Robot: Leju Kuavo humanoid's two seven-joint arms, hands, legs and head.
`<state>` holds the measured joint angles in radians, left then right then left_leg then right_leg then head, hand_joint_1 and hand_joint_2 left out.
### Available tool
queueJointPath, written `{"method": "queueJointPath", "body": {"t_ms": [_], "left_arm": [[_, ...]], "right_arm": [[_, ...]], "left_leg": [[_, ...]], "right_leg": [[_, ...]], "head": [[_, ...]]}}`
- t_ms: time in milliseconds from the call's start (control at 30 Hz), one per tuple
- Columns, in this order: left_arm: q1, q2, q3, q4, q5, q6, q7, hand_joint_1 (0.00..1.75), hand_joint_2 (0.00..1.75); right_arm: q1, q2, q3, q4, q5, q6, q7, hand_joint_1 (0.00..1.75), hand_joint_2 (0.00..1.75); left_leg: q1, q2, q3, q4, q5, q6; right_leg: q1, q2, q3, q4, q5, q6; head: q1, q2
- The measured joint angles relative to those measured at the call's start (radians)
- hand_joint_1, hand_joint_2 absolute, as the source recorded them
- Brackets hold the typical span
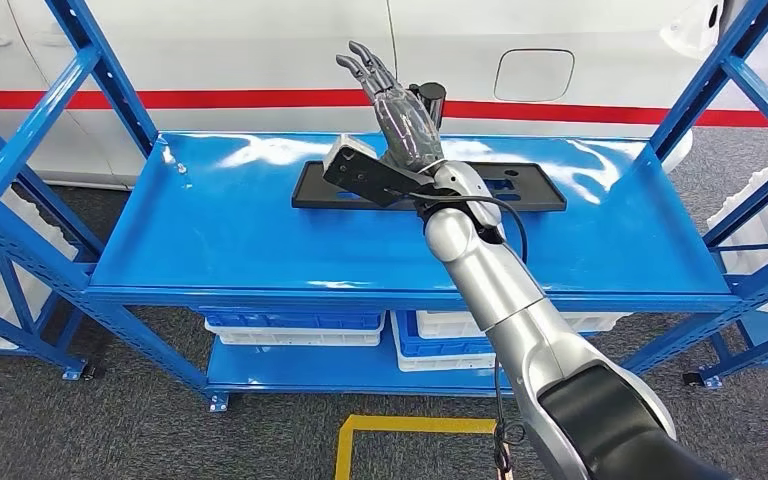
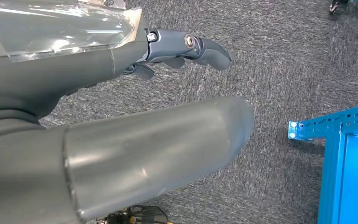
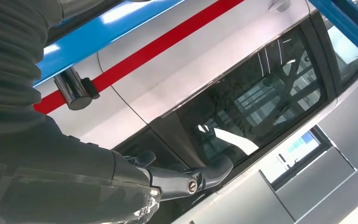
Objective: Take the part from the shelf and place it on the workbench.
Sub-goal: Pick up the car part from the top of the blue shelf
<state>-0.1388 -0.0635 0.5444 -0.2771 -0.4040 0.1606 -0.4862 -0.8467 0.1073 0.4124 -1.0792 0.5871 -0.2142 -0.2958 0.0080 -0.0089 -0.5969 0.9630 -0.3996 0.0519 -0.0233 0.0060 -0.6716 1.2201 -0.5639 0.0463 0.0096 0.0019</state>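
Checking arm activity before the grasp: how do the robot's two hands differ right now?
The right hand is raised above the black part on the blue shelf, fingers extended upward; the left hand hangs beside the shelf over grey carpet, fingers gently curled. Both hold nothing.

Head view high over blue shelf [image 1: 260, 230], left wrist facing floor, right wrist perhaps upward at car [image 3: 177, 70]

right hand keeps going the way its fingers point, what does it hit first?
Probably the white car behind the shelf. The right hand is raised above the black part, fingers aimed up and back past it, with nothing nearer visible; depth is unclear.
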Motion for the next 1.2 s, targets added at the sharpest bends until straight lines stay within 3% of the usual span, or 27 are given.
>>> {"method": "queueJointPath", "body": {"t_ms": [67, 100, 167, 267, 333, 400, 433, 467, 500, 567, 600, 667, 800, 833, 933, 967, 1000, 1067, 1100, 1133, 1200], "left_arm": [[0.000, 0.001, 0.001, 0.000, -0.002, 0.000, 0.000, 0.00, 0.00], [0.000, 0.002, 0.002, 0.000, -0.002, 0.000, 0.001, 0.00, 0.00], [0.000, 0.004, 0.006, 0.000, -0.002, 0.002, 0.001, 0.00, 0.00], [-0.001, 0.003, 0.012, 0.001, -0.002, 0.003, 0.001, 0.00, 0.00], [-0.001, 0.003, 0.017, 0.001, -0.001, 0.004, 0.001, 0.00, 0.00], [-0.001, 0.003, 0.022, 0.002, 0.000, 0.004, 0.001, 0.00, 0.00], [-0.001, 0.003, 0.023, 0.002, 0.000, 0.004, 0.001, 0.00, 0.00], [0.000, 0.003, 0.025, 0.003, 0.000, 0.004, 0.000, 0.00, 0.00], [0.000, 0.003, 0.025, 0.003, 0.001, 0.004, 0.000, 0.00, 0.00], [-0.001, 0.005, 0.027, 0.004, 0.001, 0.004, -0.002, 0.00, 0.00], [-0.001, 0.007, 0.028, 0.004, 0.000, 0.004, -0.002, 0.00, 0.00], [-0.002, 0.010, 0.030, 0.005, 0.000, 0.005, -0.003, 0.00, 0.00], [-0.002, 0.009, 0.033, 0.005, 0.000, 0.006, -0.005, 0.00, 0.00], [-0.003, 0.008, 0.034, 0.005, 0.000, 0.006, -0.005, 0.00, 0.00], [-0.005, 0.004, 0.038, 0.006, -0.002, 0.006, -0.006, 0.00, 0.00], [-0.004, 0.003, 0.039, 0.006, -0.003, 0.006, -0.006, 0.00, 0.00], [-0.003, 0.001, 0.040, 0.007, -0.003, 0.006, -0.006, 0.00, 0.00], [-0.002, 0.000, 0.041, 0.008, -0.003, 0.004, -0.006, 0.00, 0.00], [-0.003, 0.001, 0.042, 0.008, -0.003, 0.003, -0.006, 0.00, 0.00], [-0.003, 0.002, 0.043, 0.008, -0.003, 0.004, -0.006, 0.00, 0.00], [-0.003, 0.002, 0.046, 0.008, -0.004, 0.006, -0.007, 0.00, 0.00]], "right_arm": [[-0.002, -0.001, -0.001, 0.002, 0.000, -0.001, -0.001, 0.00, 1.75], [-0.002, 0.000, -0.002, 0.003, 0.000, -0.001, -0.002, 0.00, 1.75], [-0.001, 0.000, -0.003, 0.007, 0.000, -0.002, -0.004, 0.00, 1.75], [-0.003, 0.004, -0.004, 0.010, 0.000, -0.002, -0.008, 0.00, 1.75], [-0.008, 0.009, -0.003, 0.012, 0.000, -0.002, -0.010, 0.00, 1.75], [-0.010, 0.013, -0.003, 0.015, -0.001, -0.003, -0.012, 0.00, 1.75], [-0.011, 0.014, -0.002, 0.018, -0.001, -0.003, -0.014, 0.00, 1.75], [-0.011, 0.015, -0.002, 0.021, -0.001, -0.003, -0.016, 0.00, 1.75], [-0.012, 0.017, -0.001, 0.024, -0.001, -0.004, -0.018, 0.00, 1.75], [-0.017, 0.021, -0.001, 0.029, -0.002, -0.004, -0.021, 0.00, 1.75], [-0.021, 0.022, -0.001, 0.031, -0.002, -0.005, -0.021, 0.00, 1.75], [-0.024, 0.023, -0.001, 0.035, -0.003, -0.006, -0.023, 0.00, 1.75], [-0.029, 0.026, -0.001, 0.041, -0.003, -0.007, -0.025, 0.00, 1.75], [-0.033, 0.027, -0.001, 0.042, -0.004, -0.008, -0.027, 0.00, 1.75], [-0.034, 0.025, -0.001, 0.049, -0.009, -0.008, -0.028, 0.00, 1.75], [-0.030, 0.024, -0.002, 0.051, -0.010, -0.008, -0.029, 0.00, 1.75], [-0.028, 0.023, -0.002, 0.054, -0.011, -0.009, -0.029, 0.00, 1.75], [-0.027, 0.022, -0.001, 0.056, -0.012, -0.009, -0.030, 0.00, 1.75], [-0.028, 0.021, -0.001, 0.057, -0.013, -0.010, -0.030, 0.00, 1.75], [-0.029, 0.021, -0.001, 0.057, -0.014, -0.011, -0.031, 0.00, 1.75], [-0.030, 0.021, -0.001, 0.058, -0.017, -0.013, -0.032, 0.00, 1.75]], "left_leg": [[0.003, -0.001, 0.003, 0.015, -0.015, -0.019], [0.003, -0.001, 0.003, 0.024, -0.023, -0.029], [0.002, -0.001, 0.000, 0.035, -0.033, -0.040], [0.009, 0.002, -0.008, 0.052, -0.046, -0.048], [0.012, 0.006, -0.054, 0.140, -0.083, -0.056], [0.012, 0.006, -0.140, 0.282, -0.126, -0.058], [0.011, 0.006, -0.177, 0.331, -0.130, -0.057], [0.010, 0.006, -0.192, 0.334, -0.109, -0.051], [0.008, 0.006, -0.187, 0.296, -0.071, -0.043], [-0.002, 0.006, -0.135, 0.156, 0.016, -0.016], [-0.008, 0.007, -0.107, 0.103, 0.038, -0.005], [-0.018, 0.009, -0.080, 0.062, 0.034, 0.008], [-0.018, 0.010, -0.047, 0.022, 0.025, 0.008], [-0.015, 0.011, -0.036, 0.011, 0.024, 0.008], [-0.013, 0.008, -0.024, 0.005, 0.014, 0.010], [-0.012, 0.006, -0.019, 0.006, 0.010, 0.007], [-0.011, 0.003, -0.013, 0.008, 0.004, 0.004], [-0.007, 0.001, -0.002, 0.017, -0.010, -0.008], [-0.007, 0.000, 0.000, 0.026, -0.020, -0.014], [-0.008, -0.001, 0.000, 0.034, -0.029, -0.021], [-0.009, -0.001, -0.001, 0.043, -0.039, -0.031]], "right_leg": [[-0.009, -0.004, 0.059, -0.141, 0.074, 0.023], [-0.011, -0.005, 0.080, -0.189, 0.097, 0.024], [-0.007, -0.005, 0.091, -0.208, 0.105, 0.007], [-0.008, 0.000, 0.097, -0.207, 0.100, -0.017], [-0.007, 0.001, 0.107, -0.207, 0.093, -0.029], [-0.002, 0.001, 0.115, -0.207, 0.085, -0.041], [0.002, 0.001, 0.120, -0.207, 0.080, -0.047], [0.005, 0.002, 0.126, -0.207, 0.075, -0.050], [0.009, 0.003, 0.134, -0.208, 0.069, -0.052], [0.014, 0.006, 0.152, -0.210, 0.055, -0.053], [0.017, 0.007, 0.158, -0.212, 0.049, -0.051], [0.016, 0.008, 0.161, -0.216, 0.042, -0.045], [0.019, 0.003, 0.158, -0.202, 0.023, -0.031], [0.019, 0.002, 0.134, -0.158, 0.007, -0.030], [0.014, 0.001, -0.001, 0.046, -0.040, -0.028], [0.011, 0.001, -0.030, 0.070, -0.032, -0.019], [0.008, 0.001, -0.037, 0.053, -0.007, -0.007], [-0.001, -0.003, -0.001, -0.075, 0.074, 0.020], [-0.004, -0.004, 0.022, -0.138, 0.107, 0.025], [-0.005, -0.005, 0.039, -0.180, 0.127, 0.021], [-0.002, -0.004, 0.049, -0.200, 0.135, -0.003]], "head": [[0.000, 0.000], [0.000, 0.000], [-0.001, 0.000], [-0.002, 0.000], [-0.003, 0.000], [-0.003, 0.000], [-0.003, 0.000], [-0.003, 0.000], [-0.003, 0.000], [-0.003, 0.000], [-0.002, 0.000], [-0.002, 0.000], [-0.002, 0.000], [-0.001, 0.000], [0.000, 0.000], [0.000, 0.000], [0.000, 0.000], [0.001, 0.000], [0.001, 0.000], [0.000, 0.000], [-0.001, 0.000]]}}
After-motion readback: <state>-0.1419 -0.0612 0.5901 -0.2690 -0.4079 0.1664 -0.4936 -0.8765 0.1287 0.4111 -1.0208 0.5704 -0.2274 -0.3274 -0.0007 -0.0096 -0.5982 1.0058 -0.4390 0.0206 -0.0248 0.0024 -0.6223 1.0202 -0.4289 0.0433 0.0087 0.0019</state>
